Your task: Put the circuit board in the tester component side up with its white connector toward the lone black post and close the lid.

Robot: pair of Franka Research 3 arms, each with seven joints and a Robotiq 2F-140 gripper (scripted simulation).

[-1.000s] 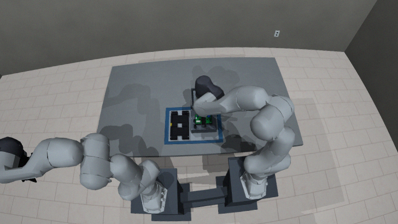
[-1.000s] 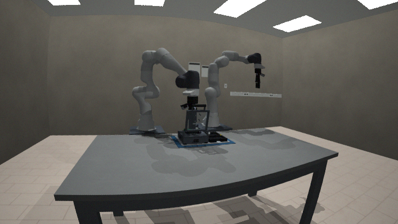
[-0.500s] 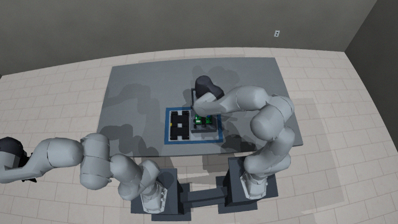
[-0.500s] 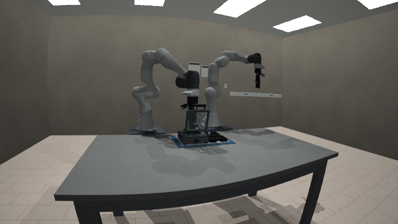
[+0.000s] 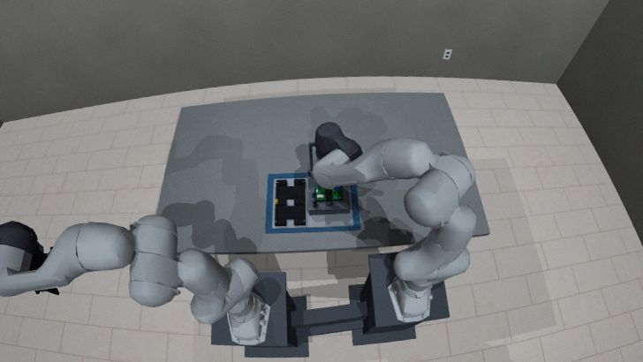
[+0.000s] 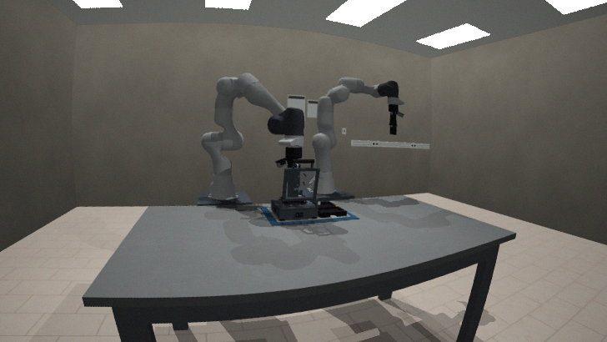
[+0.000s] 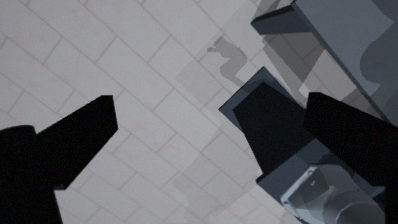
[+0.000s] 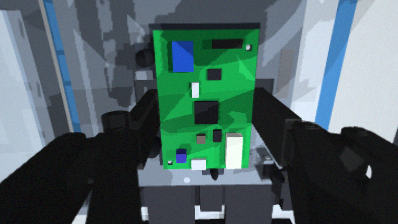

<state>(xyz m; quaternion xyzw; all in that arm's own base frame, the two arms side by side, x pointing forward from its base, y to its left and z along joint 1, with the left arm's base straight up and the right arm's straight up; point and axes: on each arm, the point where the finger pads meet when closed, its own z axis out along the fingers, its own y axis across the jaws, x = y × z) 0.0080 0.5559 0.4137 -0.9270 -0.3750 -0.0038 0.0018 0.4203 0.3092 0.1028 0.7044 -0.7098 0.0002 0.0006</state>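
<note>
Green circuit board (image 5: 320,193) (image 8: 175,105) held in right gripper (image 5: 329,194) (image 6: 293,193) (image 8: 205,104), jaws half open
</note>
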